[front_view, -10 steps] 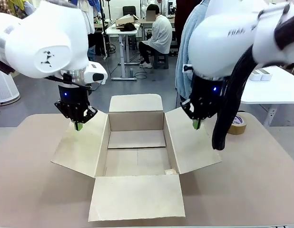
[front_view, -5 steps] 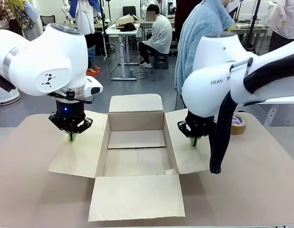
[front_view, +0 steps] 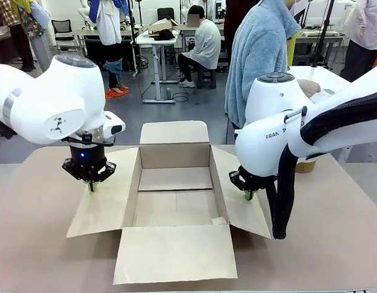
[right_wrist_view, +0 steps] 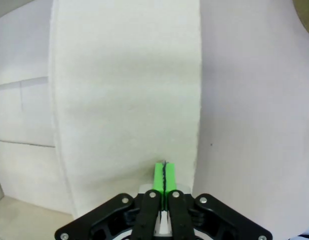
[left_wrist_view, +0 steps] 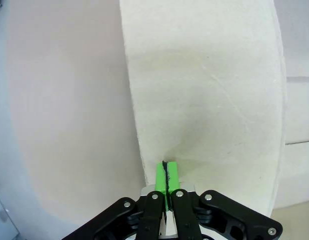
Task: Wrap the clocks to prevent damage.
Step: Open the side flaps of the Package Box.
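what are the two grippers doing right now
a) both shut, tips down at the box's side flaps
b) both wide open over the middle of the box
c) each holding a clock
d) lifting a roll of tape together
a: the left gripper and the right gripper are each pinched shut with nothing between the fingers, and each tip is down on a side flap of the open box.

Cardboard box [front_view: 174, 156] top open, clear drop-in from above at the middle. Left gripper [front_view: 91, 187] down on left flap [front_view: 106, 210], right gripper [front_view: 249, 196] on right flap [front_view: 236, 207]: side approaches blocked. Front flap [front_view: 176, 253] flat, low entry
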Action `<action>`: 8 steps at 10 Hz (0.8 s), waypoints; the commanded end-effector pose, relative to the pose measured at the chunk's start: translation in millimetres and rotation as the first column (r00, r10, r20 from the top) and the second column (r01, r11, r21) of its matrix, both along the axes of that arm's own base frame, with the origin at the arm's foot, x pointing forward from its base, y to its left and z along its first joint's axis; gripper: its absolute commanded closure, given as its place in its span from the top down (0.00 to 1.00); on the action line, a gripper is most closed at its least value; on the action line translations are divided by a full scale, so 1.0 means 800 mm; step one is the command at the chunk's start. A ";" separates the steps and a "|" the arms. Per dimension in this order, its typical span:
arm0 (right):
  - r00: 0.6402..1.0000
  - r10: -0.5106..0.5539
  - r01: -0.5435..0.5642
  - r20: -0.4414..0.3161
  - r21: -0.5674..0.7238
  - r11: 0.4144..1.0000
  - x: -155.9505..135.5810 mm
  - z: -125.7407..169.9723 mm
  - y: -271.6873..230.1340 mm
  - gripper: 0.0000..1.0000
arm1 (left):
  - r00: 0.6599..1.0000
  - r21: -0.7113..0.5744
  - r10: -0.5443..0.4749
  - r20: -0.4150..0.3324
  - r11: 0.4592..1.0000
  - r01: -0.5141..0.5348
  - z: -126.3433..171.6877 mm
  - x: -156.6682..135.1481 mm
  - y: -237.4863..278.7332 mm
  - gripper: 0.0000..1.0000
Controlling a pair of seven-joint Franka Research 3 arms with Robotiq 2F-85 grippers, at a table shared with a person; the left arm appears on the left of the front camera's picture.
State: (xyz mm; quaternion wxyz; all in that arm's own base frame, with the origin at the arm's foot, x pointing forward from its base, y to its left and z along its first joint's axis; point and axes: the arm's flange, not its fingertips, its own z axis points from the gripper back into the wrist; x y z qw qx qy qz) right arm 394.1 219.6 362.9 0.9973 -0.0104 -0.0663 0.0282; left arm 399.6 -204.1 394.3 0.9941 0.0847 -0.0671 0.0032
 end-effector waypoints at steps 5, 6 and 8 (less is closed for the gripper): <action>0.997 -0.043 0.043 0.056 0.004 0.999 0.006 -0.009 0.001 0.01 | 0.999 -0.110 0.027 -0.019 0.994 -0.029 -0.042 -0.004 -0.010 0.00; 0.999 -0.026 0.026 0.026 -0.003 1.000 0.005 -0.001 -0.002 0.01 | 1.000 -0.074 0.004 -0.031 0.997 -0.007 -0.048 -0.003 -0.011 0.00; 0.999 -0.026 0.026 0.026 -0.003 1.000 0.005 -0.001 -0.002 0.01 | 1.000 -0.074 0.004 -0.031 0.997 -0.007 -0.048 -0.003 -0.011 0.00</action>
